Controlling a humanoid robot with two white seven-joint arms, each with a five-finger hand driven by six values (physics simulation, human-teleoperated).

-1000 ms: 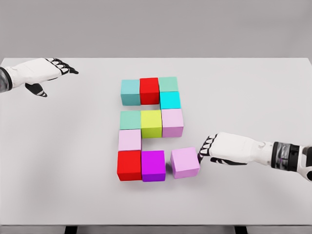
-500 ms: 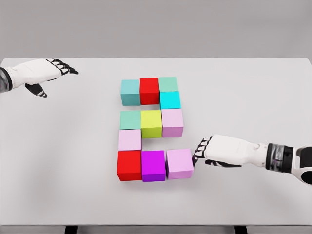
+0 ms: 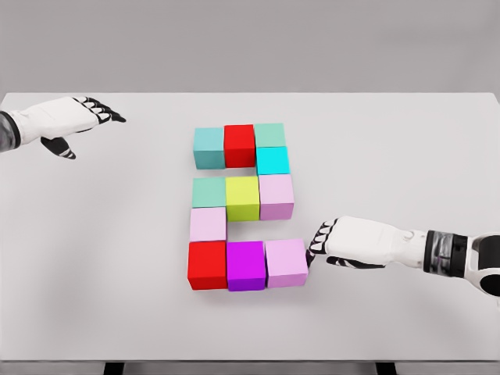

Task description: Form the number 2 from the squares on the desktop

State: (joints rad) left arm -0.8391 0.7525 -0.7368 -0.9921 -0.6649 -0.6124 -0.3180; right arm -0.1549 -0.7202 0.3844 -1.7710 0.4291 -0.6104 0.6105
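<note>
Coloured cubes stand on the white table [image 3: 406,148] in the shape of a 2. The top row runs teal cube [image 3: 208,148], red cube [image 3: 240,145], green cube [image 3: 269,134], with a cyan cube [image 3: 273,160] below the green one. The middle row is a green cube [image 3: 209,192], a yellow cube [image 3: 243,197] and a pink cube [image 3: 276,195]. A pale pink cube [image 3: 208,224] links down to the bottom row: red cube [image 3: 207,264], magenta cube [image 3: 246,265], lilac cube [image 3: 287,262]. My right hand [image 3: 322,242] touches the lilac cube's right side with flat fingers, holding nothing. My left hand [image 3: 90,113] hovers open at the far left.
My right hand pushed the lilac cube leftward until it closed the gap and squared up against the magenta cube. The left hand barely moved.
</note>
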